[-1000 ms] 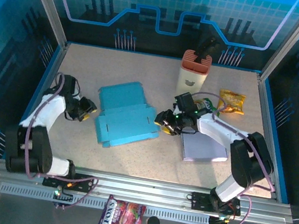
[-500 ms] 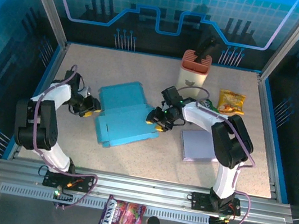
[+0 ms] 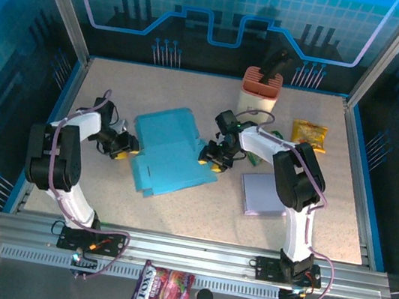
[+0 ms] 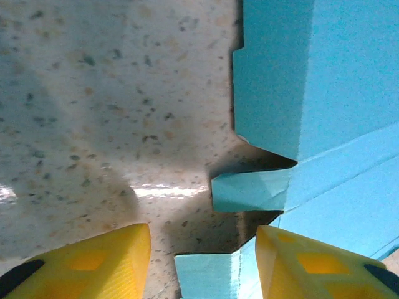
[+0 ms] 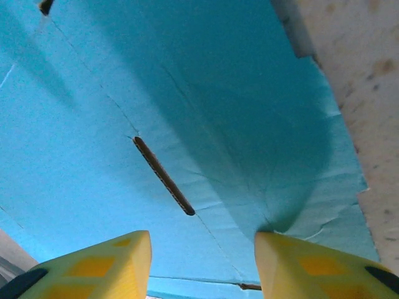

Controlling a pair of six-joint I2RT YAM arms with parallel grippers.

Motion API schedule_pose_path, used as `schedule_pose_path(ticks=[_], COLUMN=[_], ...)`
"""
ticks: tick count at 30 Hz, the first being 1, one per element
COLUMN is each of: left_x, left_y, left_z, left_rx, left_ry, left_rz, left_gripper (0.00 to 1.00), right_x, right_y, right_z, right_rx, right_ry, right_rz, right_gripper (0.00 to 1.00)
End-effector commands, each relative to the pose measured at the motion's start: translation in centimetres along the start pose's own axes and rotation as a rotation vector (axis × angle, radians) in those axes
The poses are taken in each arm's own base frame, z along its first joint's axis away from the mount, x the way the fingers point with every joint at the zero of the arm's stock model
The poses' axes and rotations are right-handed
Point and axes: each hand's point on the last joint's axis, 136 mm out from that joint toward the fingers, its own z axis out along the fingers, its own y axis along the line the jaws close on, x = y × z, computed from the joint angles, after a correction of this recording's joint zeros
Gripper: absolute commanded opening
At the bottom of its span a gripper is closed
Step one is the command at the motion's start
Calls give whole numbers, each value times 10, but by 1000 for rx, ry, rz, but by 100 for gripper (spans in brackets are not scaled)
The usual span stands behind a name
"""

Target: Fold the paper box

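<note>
At the middle of the speckled table [image 3: 109, 93], one flattened blue paper box [image 3: 172, 153] lies between two grippers.

Two arms reach in from the near edge. The left gripper [image 3: 125, 151] sits at the box's 9 o'clock edge, yellow jaws apart over bare tabletop and two small flaps, holding nothing. The right gripper [image 3: 209, 162] sits at its 3 o'clock edge, jaws likewise spread over a blue panel with one narrow slot [image 5: 163, 175], clamping nothing. Around the box are one white container [image 3: 258, 102] with an orange top at 1 o'clock, one yellow snack bag [image 3: 309, 135] at 2 o'clock and one pale lavender pad [image 3: 264, 194] at 4 o'clock. One pink candy packet [image 3: 162, 289] and one small dark round object [image 3: 205, 298] rest on the metal rail at 6 o'clock. Blue panels in aluminium framing wall in the beige surface.
</note>
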Motion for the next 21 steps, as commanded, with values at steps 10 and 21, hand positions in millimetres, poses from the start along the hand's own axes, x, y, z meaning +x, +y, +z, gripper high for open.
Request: schedule_pose_path(ticks=[10,21], left_x=[7,-15], left_y=[-10,-40], left_z=[14,13], left_rx=[40,73], left_ry=[5,-64], left_rz=[64,223], left_gripper=[50,51], right_x=[-7,-8], right_y=[-43,-41], right_z=[6,3], right_rx=[119,108], right_ry=[50,52], right_rz=[-21,-24], right_gripper=[48,47])
